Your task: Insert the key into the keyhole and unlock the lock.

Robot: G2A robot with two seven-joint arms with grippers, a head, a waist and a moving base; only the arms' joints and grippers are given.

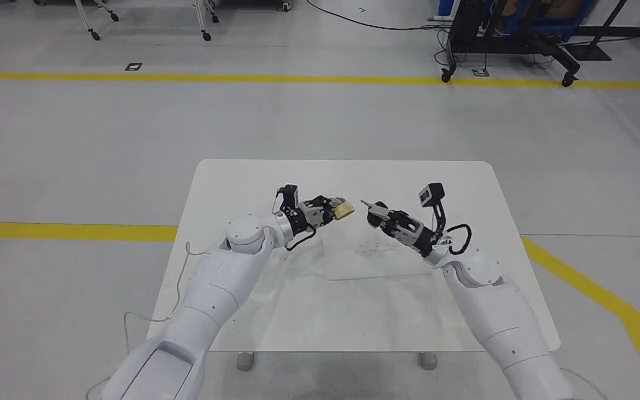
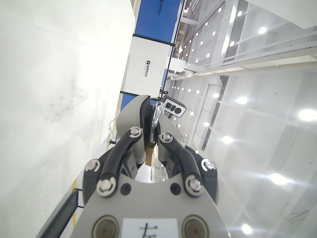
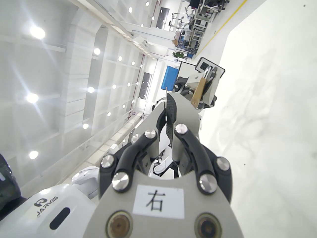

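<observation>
Lock [image 1: 344, 210] clamped in left gripper [image 1: 334, 209]; right gripper [image 1: 378, 210], pinching key [image 1: 367, 205], nearby; both wear written labels [image 2: 149, 227]

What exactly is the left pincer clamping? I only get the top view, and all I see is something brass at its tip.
Observer: In the left wrist view the left pincer is shut on the lock's silver shackle, not on its brass body.
Operator: And is the key really in the right pincer?
Observer: Yes. The right wrist view shows the right pincer shut, with the key's thin tip poking just past its end.
Operator: Which way does the lock face?
Observer: In the right wrist view its brass body is tilted, and the end opposite the shackle is angled toward the right pincer. The keyhole is too small to make out.
</observation>
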